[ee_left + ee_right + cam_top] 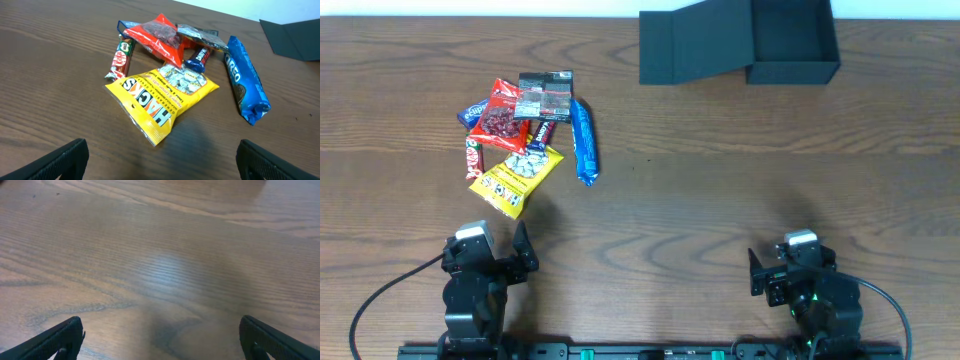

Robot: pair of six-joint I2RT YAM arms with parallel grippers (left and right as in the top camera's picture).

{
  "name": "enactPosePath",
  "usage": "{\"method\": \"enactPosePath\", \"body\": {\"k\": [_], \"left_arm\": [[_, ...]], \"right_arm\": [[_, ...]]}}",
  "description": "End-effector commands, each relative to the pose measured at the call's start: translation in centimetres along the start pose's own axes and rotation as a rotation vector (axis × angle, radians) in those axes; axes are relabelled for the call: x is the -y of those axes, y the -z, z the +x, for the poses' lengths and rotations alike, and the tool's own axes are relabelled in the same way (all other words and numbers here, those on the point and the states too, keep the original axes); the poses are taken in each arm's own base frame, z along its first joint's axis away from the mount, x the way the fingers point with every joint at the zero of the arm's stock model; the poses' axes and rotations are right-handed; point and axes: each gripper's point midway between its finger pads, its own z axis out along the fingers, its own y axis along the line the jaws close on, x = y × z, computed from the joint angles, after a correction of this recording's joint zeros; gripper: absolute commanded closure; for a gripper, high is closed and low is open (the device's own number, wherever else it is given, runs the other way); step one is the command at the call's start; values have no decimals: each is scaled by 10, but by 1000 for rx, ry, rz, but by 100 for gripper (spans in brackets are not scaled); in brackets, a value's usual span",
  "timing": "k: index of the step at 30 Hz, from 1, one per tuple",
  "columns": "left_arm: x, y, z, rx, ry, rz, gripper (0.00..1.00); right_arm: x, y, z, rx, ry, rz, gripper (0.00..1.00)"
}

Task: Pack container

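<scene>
Two black robot arms sit folded low at the near edge of the overhead view, one on each side. The left arm [472,300] is tucked back over its base. Its wrist carries a white camera block [470,238], and the left claw [488,252] points forward, away from the base, with its jaws spread wide. The right arm [815,295] mirrors this pose, folded compactly, and the right claw [792,265] also faces forward with its jaws wide apart. Each wrist view shows only two dark fingertips, one in each lower corner and far from each other: the left pair [70,157] and the right pair [65,337].
</scene>
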Motion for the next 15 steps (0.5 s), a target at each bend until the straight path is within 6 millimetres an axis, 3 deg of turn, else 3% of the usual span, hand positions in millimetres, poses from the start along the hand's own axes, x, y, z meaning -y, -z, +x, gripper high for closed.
{"method": "enactPosePath", "body": {"k": [1,4,6,9,15], "left_arm": [[-4,-3,6,-7,-2,-20,5],[-4,-3,6,-7,-2,-20,5],[-4,-3,6,-7,-2,-21,5],[-4,-3,6,-7,-2,-20,5],[-4,-3,6,-7,-2,-20,5]], "right_arm": [[0,-1,-3,20,-24,-1,1],[-12,1,-29,117,-196,-89,1],[-29,9,-56,193,-486,-237,1],[-54,20,-71,147,-847,-448,1],[-43,18,-78,152,-1085,-427,1]]}}
